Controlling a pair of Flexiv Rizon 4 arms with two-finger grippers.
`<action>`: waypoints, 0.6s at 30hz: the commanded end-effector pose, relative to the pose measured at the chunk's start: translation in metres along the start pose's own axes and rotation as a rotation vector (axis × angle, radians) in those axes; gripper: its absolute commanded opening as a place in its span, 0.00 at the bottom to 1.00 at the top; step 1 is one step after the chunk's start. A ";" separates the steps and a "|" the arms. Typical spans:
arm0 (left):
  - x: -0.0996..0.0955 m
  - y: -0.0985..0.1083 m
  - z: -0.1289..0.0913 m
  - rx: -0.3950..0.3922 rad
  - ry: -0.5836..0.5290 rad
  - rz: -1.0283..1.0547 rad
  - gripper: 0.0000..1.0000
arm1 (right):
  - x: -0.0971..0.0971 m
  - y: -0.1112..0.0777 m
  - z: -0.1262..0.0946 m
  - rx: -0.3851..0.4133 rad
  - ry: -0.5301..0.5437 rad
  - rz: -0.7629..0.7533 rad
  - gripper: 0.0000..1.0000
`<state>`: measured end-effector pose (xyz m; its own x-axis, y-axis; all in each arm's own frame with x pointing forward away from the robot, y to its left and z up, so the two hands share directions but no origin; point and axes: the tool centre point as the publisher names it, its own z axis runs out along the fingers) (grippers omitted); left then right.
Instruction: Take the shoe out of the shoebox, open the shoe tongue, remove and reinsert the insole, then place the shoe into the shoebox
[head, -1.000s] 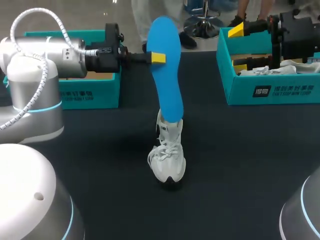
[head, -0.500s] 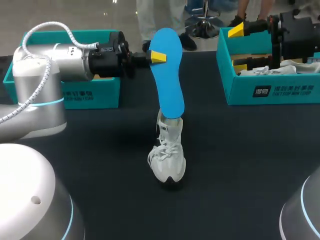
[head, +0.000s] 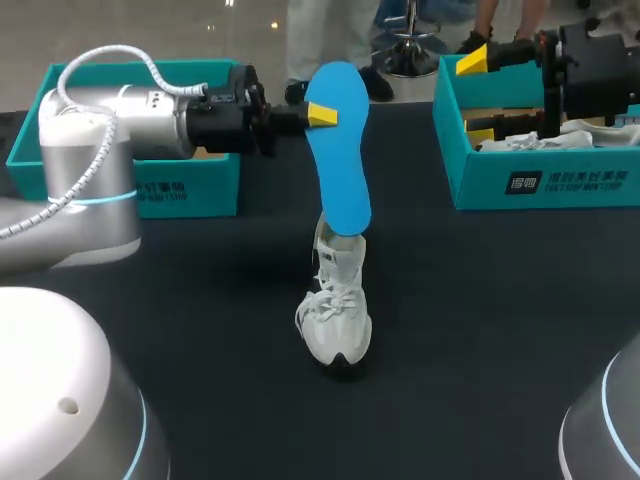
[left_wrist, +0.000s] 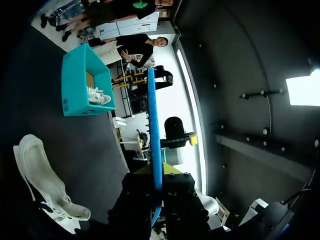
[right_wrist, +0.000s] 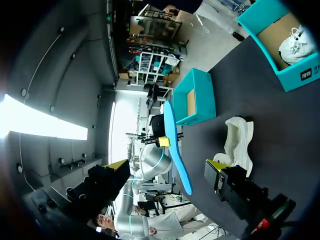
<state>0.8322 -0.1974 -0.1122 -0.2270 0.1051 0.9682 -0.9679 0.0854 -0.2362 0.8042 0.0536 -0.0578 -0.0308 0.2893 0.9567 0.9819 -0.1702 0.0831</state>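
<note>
left gripper (head: 319, 115): clamped on the insole's far end
insole (head: 340, 175): blue, nearly level, near tip well above the shoe
shoe (head: 336, 318): white, mid bench (head: 500, 330), well apart from both shoeboxes
right gripper (right_wrist: 166, 166): fingers wide apart, empty, over the right shoebox (head: 545, 182)
step: insole remove/reinsert, likely
next: to reinsert, tilt the insole toward the toe and slide it in; the shoe is unbraced and may tip

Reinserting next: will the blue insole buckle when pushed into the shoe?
Probably fairly stiff: the blue insole, pinched near one end by the left gripper, runs nearly straight. It looks thin edge-on, so it may bow if pushed hard.
</note>
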 end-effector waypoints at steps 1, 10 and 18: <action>0.006 0.004 0.001 0.009 -0.013 -0.001 0.00 | 0.000 0.001 0.001 0.000 -0.004 0.002 1.00; 0.006 0.004 0.001 0.009 -0.013 -0.001 0.00 | 0.000 0.001 0.001 0.000 -0.004 0.002 1.00; 0.006 0.004 0.001 0.009 -0.013 -0.001 0.00 | 0.003 0.001 0.002 -0.020 -0.039 -0.016 1.00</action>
<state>0.8277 -0.1971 -0.1073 -0.2271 0.0948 0.9693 -0.9689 0.0781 -0.2346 0.8045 0.0534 -0.0579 -0.0331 0.2914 0.9560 0.9815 -0.1708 0.0860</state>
